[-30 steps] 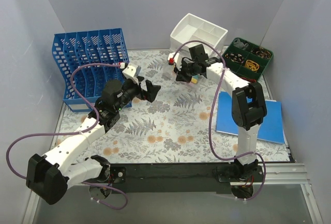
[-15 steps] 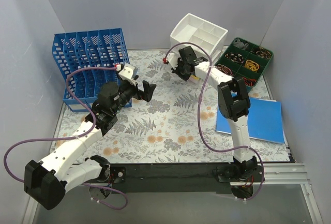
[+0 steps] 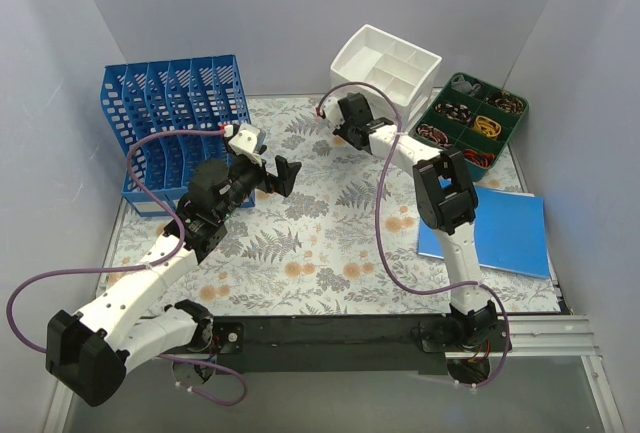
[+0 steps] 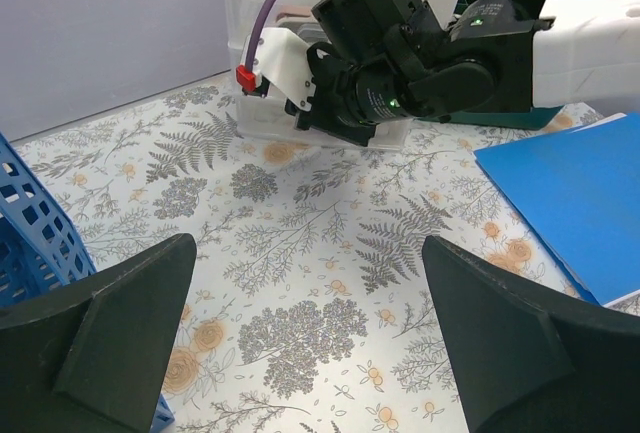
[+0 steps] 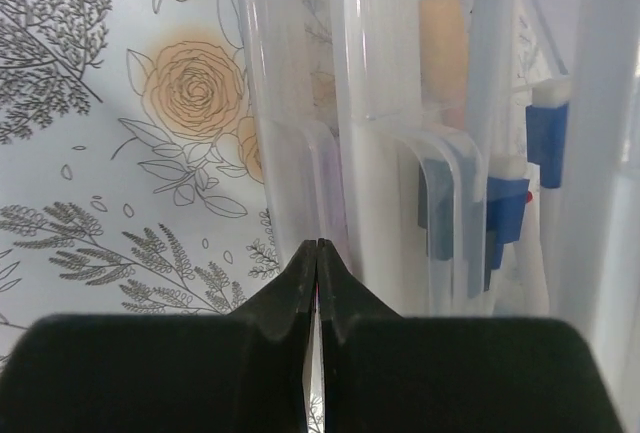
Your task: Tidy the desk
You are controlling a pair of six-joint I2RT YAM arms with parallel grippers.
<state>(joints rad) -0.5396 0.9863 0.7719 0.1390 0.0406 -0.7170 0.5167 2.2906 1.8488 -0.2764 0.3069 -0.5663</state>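
The desk [image 3: 330, 243] is a fern-and-orange-flower printed tabletop with a black front rail. My left gripper [image 3: 285, 175] hovers over its left middle, jaws wide open and empty, with bare desk between them in the left wrist view [image 4: 310, 303]. My right gripper [image 3: 342, 133] is at the front left corner of the white organizer tray [image 3: 385, 63]. Its jaws are shut tip to tip, right against the tray's translucent wall [image 5: 380, 103]. I see nothing held between them. Blue-capped markers [image 5: 495, 83] lie inside the tray.
A blue file rack [image 3: 175, 123] stands at the back left, close to my left arm. A green compartment tray [image 3: 478, 118] of small items sits at the back right. A blue notebook [image 3: 500, 233] lies flat at the right, and also shows in the left wrist view [image 4: 570, 193].
My right gripper has moved down and back at the white organizer tray. A yellow bit seen by it earlier no longer shows. My left gripper has shifted slightly left.
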